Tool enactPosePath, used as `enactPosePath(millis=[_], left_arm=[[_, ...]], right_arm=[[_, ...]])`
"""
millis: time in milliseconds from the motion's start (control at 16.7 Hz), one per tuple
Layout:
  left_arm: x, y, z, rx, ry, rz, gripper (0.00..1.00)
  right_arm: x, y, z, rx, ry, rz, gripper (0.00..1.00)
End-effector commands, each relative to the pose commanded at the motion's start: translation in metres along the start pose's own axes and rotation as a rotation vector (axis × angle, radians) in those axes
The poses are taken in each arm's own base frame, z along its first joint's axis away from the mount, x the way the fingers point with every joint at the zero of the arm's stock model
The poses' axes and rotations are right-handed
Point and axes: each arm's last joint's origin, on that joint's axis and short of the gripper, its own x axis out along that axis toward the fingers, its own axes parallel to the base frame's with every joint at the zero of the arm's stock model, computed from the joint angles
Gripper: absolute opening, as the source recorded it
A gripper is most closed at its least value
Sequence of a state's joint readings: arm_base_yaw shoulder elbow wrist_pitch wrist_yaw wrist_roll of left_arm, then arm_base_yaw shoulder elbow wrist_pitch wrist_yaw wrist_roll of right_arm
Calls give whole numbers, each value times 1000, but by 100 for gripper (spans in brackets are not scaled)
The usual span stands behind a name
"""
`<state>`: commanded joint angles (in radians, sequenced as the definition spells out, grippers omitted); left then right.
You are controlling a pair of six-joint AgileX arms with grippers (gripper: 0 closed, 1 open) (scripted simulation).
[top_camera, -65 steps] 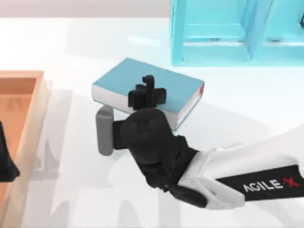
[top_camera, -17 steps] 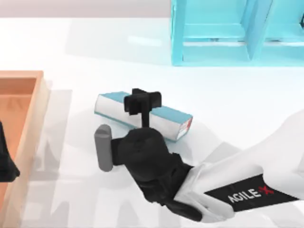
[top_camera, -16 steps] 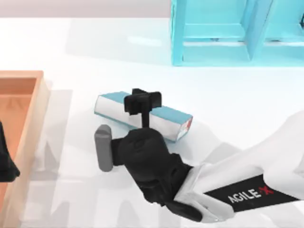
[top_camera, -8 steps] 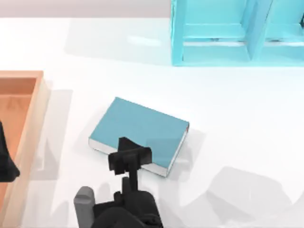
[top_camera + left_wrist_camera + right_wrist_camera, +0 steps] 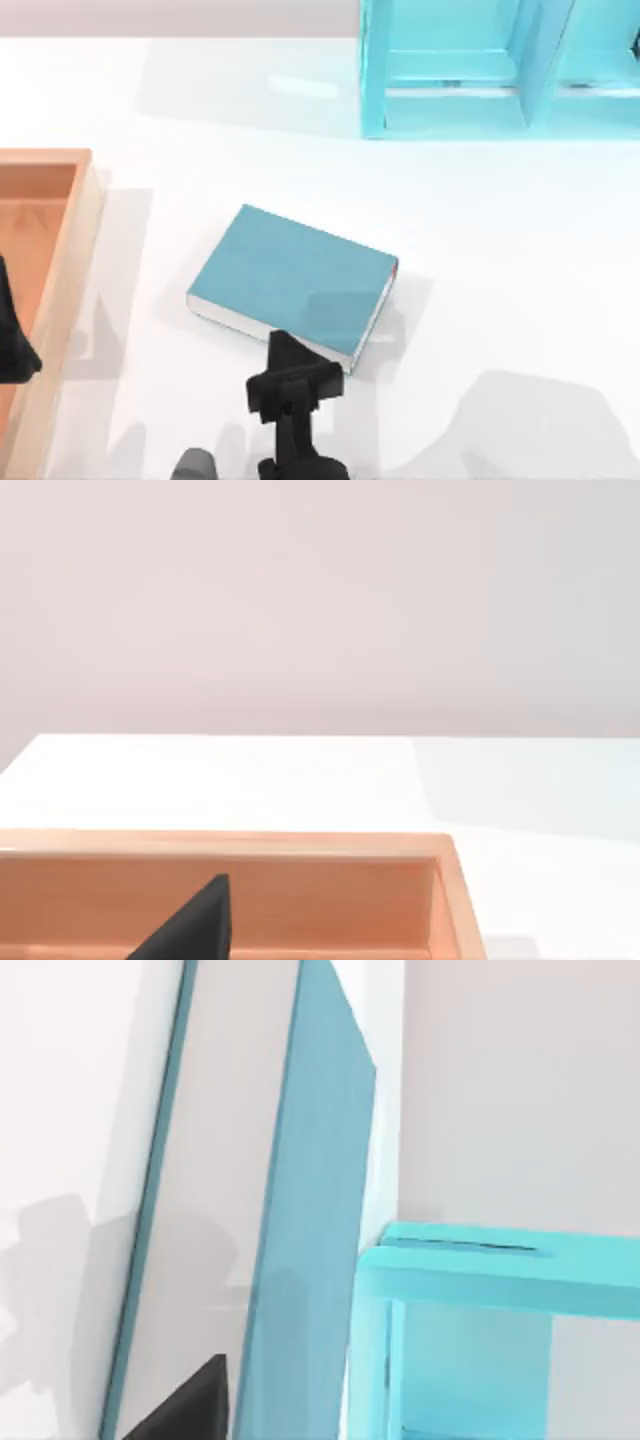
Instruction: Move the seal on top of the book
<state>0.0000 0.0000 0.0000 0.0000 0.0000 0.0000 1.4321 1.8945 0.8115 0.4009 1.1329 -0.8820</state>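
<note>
A bright cyan shelf unit [image 5: 500, 70] stands at the far edge of the white surface [image 5: 520, 260], toward its right corner — open compartments split by an upright divider, with a pale shelf board across them. In the right wrist view the same shelf unit [image 5: 500, 1300] shows one corner of its frame. An orange-brown wooden tray [image 5: 45, 260] lies along the left edge of the surface, its raised rim paler than its floor — the left wrist view shows the tray's [image 5: 440, 880] wall and inner corner.
</note>
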Motion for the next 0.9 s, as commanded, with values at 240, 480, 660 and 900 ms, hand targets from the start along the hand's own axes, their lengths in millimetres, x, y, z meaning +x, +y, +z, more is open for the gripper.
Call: enactPosePath(millis=[240, 480, 660, 900], left_arm=[[0, 0, 0, 0, 0, 0, 100], [0, 0, 0, 0, 0, 0, 100], [0, 0, 0, 0, 0, 0, 100], [0, 0, 0, 0, 0, 0, 100]], right_arm=[[4, -13, -12, 69, -6, 28, 100], [16, -52, -63, 316, 0, 104, 100], [19, -87, -128, 609, 24, 132, 100], [-4, -111, -226, 1050, 29, 47, 100]])
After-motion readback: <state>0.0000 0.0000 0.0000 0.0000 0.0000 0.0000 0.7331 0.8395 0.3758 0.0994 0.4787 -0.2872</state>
